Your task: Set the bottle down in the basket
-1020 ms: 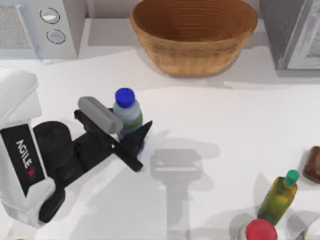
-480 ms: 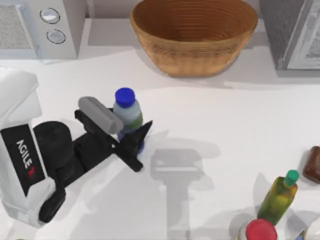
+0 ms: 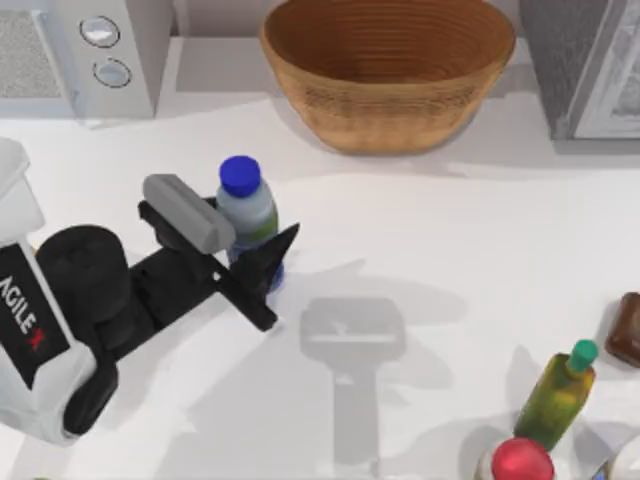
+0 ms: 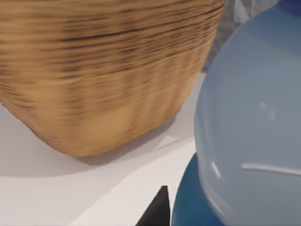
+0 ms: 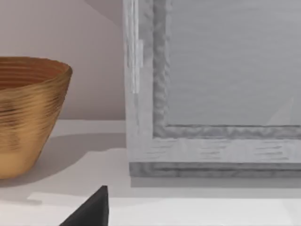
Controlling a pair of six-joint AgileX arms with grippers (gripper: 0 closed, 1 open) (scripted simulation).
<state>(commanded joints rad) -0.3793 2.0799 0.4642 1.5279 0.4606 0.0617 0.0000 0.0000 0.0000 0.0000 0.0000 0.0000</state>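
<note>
One white surface [image 3: 470, 250], carrying everything. One microwave-like grey appliance [image 3: 85, 55] left of the basket; one grey framed cabinet [image 3: 590, 65] right of it, seen close in the right wrist view [image 5: 221, 94]. One basket [image 3: 388, 68], wicker, at the far middle, nothing inside it; wall looming in the left wrist view [image 4: 103, 70], rim at the edge of the right wrist view [image 5: 28, 113]. One left arm [image 3: 60, 330] in front and left of the basket, its left hand [image 3: 235, 250] clenched on the bottle, one dark finger either side of the body. One bottle [image 3: 247, 215], blue-capped, upright, well in front and left of the basket, not in it; huge in the left wrist view [image 4: 249, 132]. In front and far right of the basket: one yellow-green bottle [image 3: 560, 395], one red-topped item [image 3: 520, 462], one brown thing [image 3: 625, 330] at the edge. Right hand: cannot tell.
</note>
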